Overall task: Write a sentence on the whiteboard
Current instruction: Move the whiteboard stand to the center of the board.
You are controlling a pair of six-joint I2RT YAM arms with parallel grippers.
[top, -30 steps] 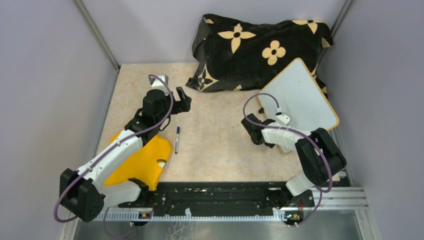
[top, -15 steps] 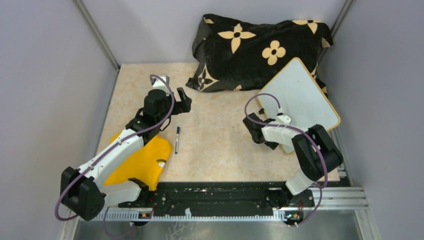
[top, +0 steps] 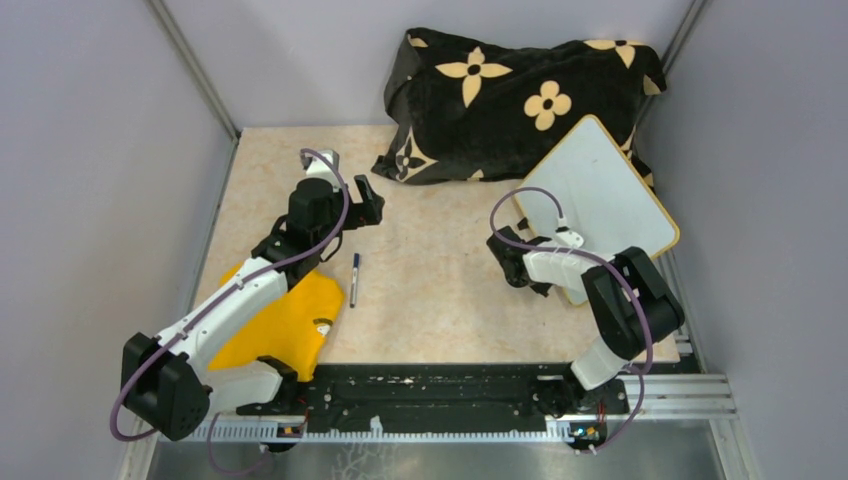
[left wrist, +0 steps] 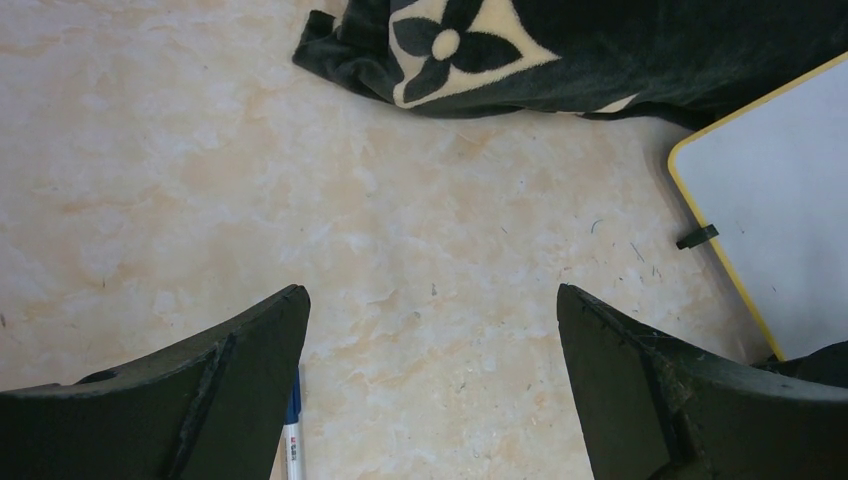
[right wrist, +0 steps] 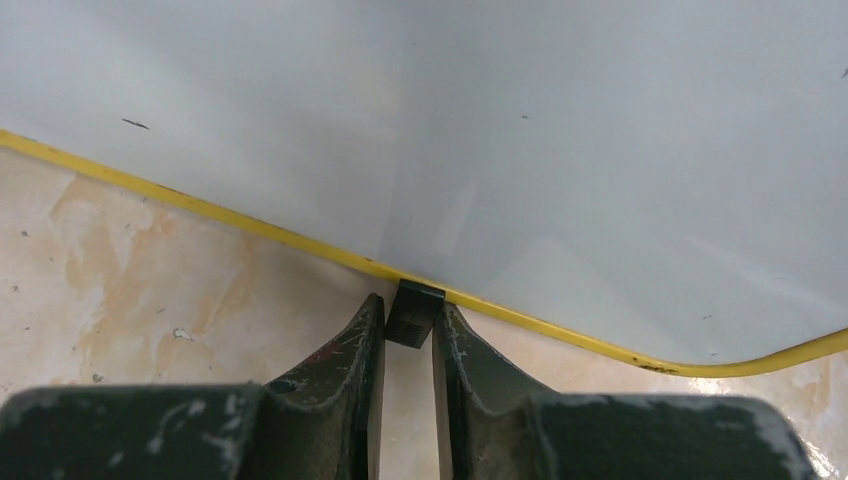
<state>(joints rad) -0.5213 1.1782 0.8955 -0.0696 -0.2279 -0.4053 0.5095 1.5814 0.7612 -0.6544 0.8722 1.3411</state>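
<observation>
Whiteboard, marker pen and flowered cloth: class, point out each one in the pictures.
whiteboard (top: 600, 190): top external view, middle of its white face.
marker pen (top: 354, 280): top external view, middle of its barrel.
flowered cloth (top: 500, 110): top external view, black centre area.

The tabletop (top: 430, 290) looks like smooth pale stone with cloudy orange marks. It is a bit dull and has tiny dark specks. The whiteboard (right wrist: 520, 130) is smooth and a little shiny, with a few small dark marks. Its thin yellow rim (right wrist: 200, 205) looks like glossy plastic, and its black foot (right wrist: 415, 308) like matt plastic. The black flowered cloth (top: 510, 85) is soft and fuzzy. The right gripper (right wrist: 409, 316) is dark and dull, rough, and scuffed pale at the edges. The left gripper (left wrist: 432, 300) has the same grainy look. The arm's white shell (top: 237, 298) is smooth, shiny plastic. The rail (top: 680, 395) is black, with a pale toothed strip.
</observation>
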